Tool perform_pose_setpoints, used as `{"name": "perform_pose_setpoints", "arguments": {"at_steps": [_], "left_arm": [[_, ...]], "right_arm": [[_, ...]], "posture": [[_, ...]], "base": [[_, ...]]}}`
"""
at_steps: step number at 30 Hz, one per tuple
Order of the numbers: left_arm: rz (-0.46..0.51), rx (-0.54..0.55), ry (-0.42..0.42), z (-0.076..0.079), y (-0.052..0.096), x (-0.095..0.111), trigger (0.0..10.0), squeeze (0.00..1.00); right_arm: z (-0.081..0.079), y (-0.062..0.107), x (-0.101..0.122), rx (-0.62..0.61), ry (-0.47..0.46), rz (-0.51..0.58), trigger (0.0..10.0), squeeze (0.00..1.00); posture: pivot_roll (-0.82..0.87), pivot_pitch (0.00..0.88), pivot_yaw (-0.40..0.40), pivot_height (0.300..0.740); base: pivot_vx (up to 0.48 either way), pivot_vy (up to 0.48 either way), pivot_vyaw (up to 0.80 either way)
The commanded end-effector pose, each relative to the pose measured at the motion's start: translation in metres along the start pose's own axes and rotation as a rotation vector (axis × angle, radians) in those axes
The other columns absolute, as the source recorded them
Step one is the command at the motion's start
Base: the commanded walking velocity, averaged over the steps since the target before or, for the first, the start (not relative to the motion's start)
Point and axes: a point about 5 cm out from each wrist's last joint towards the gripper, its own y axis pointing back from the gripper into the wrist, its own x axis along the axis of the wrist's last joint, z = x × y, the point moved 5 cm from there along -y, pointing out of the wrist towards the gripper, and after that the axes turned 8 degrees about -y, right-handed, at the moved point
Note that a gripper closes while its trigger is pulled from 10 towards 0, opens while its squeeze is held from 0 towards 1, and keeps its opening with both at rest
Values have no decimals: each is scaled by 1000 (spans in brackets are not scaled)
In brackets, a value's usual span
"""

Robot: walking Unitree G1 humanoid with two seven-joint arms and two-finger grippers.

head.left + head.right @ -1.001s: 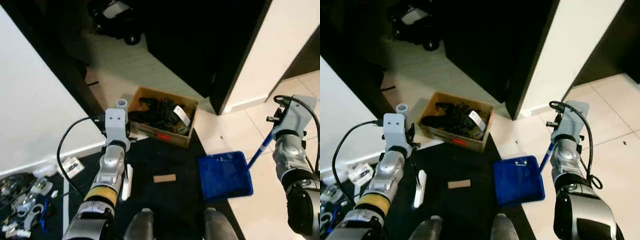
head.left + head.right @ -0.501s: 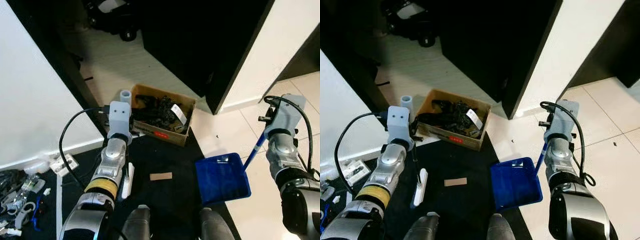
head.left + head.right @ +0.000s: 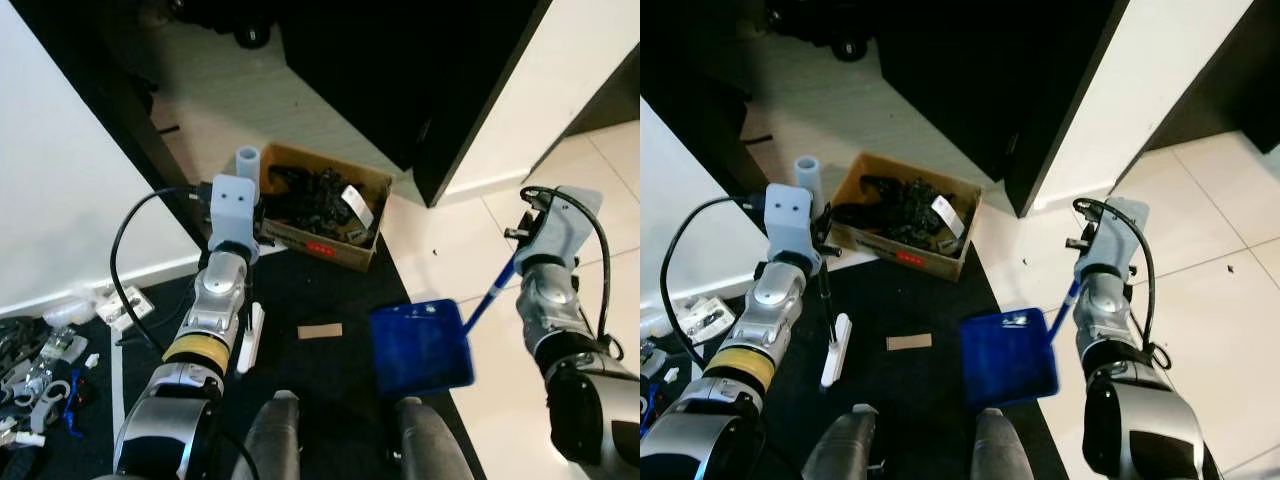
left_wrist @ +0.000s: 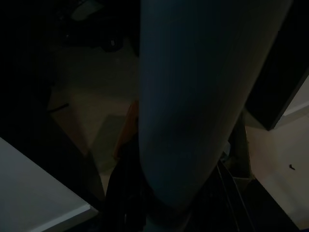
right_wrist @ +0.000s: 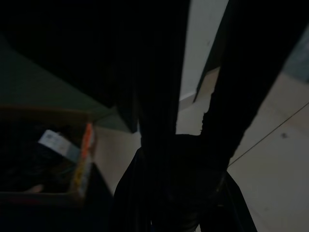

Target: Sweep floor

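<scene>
Item: floor-sweep scene, head + wrist cams.

- Left pincer (image 3: 243, 215): raised above the black mat (image 3: 330, 300), clamped on grey brush handle (image 3: 247, 160); handle seen close-up betw. its fingers in left wrist view. Thin black shaft ran down from it to the white brush head (image 3: 248, 338), which lay on the mat nr its middle.
- Right pincer (image 3: 1080, 275): over pale tile floor (image 3: 1200, 300), closed round the blue dustpan handle (image 3: 488, 295). Right wrist view v. dark; two black fingers (image 5: 241, 92) made out, handle not clear there.
- Blue dustpan (image 3: 420, 345): pan at mat's right edge, partly over mat, partly over tile; cannot tell if touching the floor.
- Small tan strip (image 3: 319, 331): flat on mat, betw. brush head and dustpan, apart from both.
- Cardboard box (image 3: 320, 218): at mat's far edge, full of dark tangled items + a white tag.
- Misc. clutter (image 3: 45, 370): floor at left, by white wall panel (image 3: 70, 180).
- Robot's own feet (image 3: 272, 440) at nr edge of mat.
</scene>
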Motion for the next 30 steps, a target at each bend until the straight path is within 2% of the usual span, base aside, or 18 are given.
{"name": "perform_pose_setpoints", "arguments": {"at_steps": [1, 6, 9, 12, 17, 22, 23, 26, 30], "left_arm": [[-47, -6, 13, -1, 5, -15, 10000, 0], [-18, -17, 28, 3, 3, -9, 10000, 0], [-2, -50, 45, 12, 3, -6, 10000, 0], [-1, -57, 43, 14, 3, -6, 10000, 0], [-9, -91, 45, 26, 0, -6, 10000, 0], [-28, -218, 44, 62, 0, -5, 10000, 0], [-25, -270, 48, 78, 1, -3, 10000, 0], [-21, -297, 57, 88, 1, 0, 10000, 0], [13, -328, 132, 112, -1, 17, 10000, 0]], "right_arm": [[-2, 5, -6, 12, -29, 7, 10000, 0], [-12, 9, -3, 55, -39, 55, 10000, 0], [-15, 9, 0, 69, -41, 78, 10000, 0], [-16, 9, 0, 74, -37, 82, 10000, 0], [-19, 10, -1, 94, -20, 80, 10000, 0], [-18, 12, -5, 94, 11, 67, 10000, 0], [-17, 12, -6, 96, 17, 67, 10000, 0], [-17, 13, -6, 97, 18, 68, 10000, 0], [-16, 15, -10, 104, 34, 60, 10000, 0]], "posture": [[56, 291, -7, 740], [56, 296, -2, 740], [55, 306, -1, 740], [55, 307, -1, 740], [49, 317, -2, 740], [42, 318, -2, 740], [37, 320, -3, 740], [34, 321, -2, 740], [27, 322, -1, 740]], "base": [[0, 0, 0], [0, 0, 0], [0, 0, 0], [0, 0, 0], [0, 0, 0], [0, 0, 0], [0, 0, 0], [0, 0, 0], [0, 0, 0]]}}
